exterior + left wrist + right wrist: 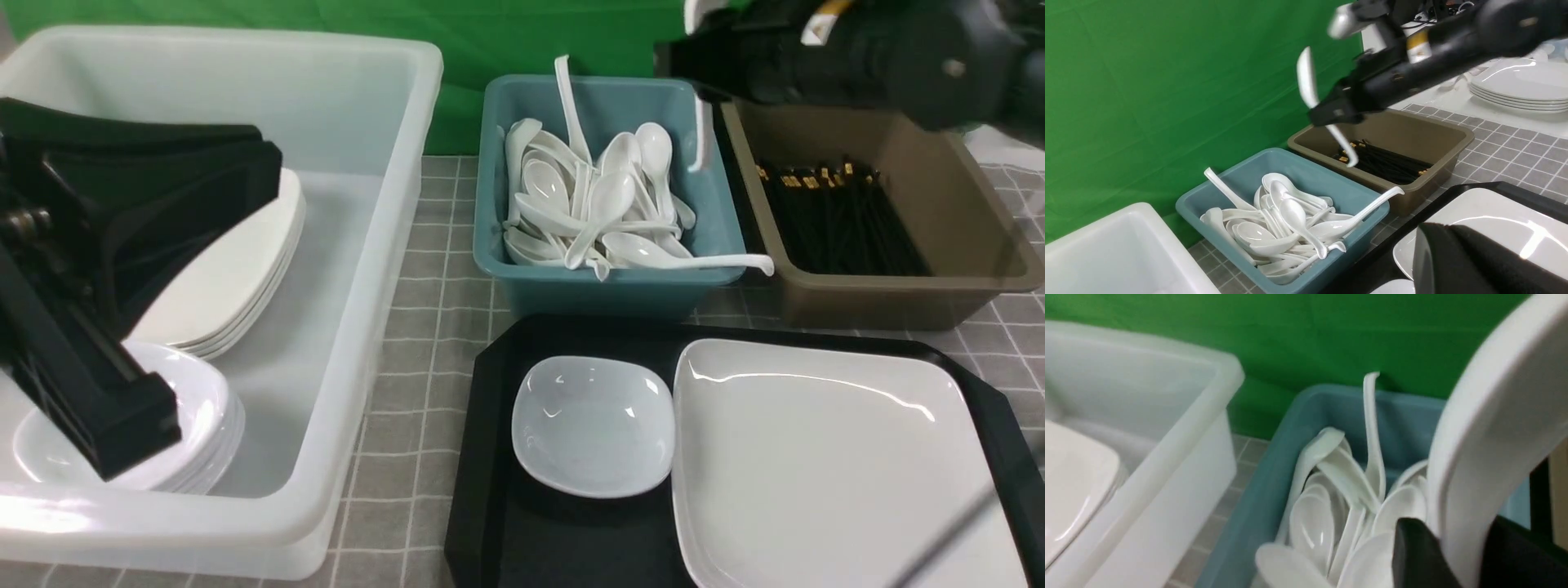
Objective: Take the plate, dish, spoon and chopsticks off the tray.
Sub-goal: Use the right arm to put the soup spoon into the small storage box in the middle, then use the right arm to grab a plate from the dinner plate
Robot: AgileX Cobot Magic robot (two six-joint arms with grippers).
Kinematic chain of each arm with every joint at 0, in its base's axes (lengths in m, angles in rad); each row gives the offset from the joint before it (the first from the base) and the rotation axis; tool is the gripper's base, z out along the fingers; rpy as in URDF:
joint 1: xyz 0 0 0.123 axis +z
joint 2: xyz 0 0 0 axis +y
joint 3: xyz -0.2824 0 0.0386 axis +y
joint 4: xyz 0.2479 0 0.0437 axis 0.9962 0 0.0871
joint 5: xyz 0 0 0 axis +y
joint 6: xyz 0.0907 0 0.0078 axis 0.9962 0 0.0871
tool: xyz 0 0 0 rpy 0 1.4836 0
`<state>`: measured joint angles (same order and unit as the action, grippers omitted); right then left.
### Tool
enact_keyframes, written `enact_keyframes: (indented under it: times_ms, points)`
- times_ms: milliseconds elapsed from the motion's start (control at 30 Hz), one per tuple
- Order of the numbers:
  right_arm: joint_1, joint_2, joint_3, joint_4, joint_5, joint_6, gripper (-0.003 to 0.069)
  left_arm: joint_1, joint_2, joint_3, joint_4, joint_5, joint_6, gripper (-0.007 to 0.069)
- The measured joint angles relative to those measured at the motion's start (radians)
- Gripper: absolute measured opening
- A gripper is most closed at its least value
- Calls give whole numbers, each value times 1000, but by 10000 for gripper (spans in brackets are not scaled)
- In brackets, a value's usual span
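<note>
A white soup spoon (1307,77) is held in the right gripper (1447,555) above the teal tub (614,286), where many similar spoons are piled. No chopsticks are seen on the visible part of the black tray (604,531); a bundle of black chopsticks (849,220) lies in the brown tub (898,282) alongside. The small white dish (593,426) and the large white plate (833,465) are left on the tray, side by side. The left gripper (139,425), closed, is poised over the white bin (326,425), where stacked tableware is stored. Roughly half the clearing appears done, with the spoon's release probably next.
</note>
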<state>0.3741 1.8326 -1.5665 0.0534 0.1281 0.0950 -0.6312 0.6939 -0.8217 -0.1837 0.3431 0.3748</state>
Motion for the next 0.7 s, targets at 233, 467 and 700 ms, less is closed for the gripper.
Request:
enact_keyframes:
  times_ms: [233,467,700]
  points:
    - [-32,124,-177,-5,338,-29,507,0,0,0,18,42,4,21]
    - [24,-32,-169,-14,792,-112,373,0,0,0,42,71,13,21]
    - [292,-203,175,-179,1030,21,352,0,0,0,49,83,14,21]
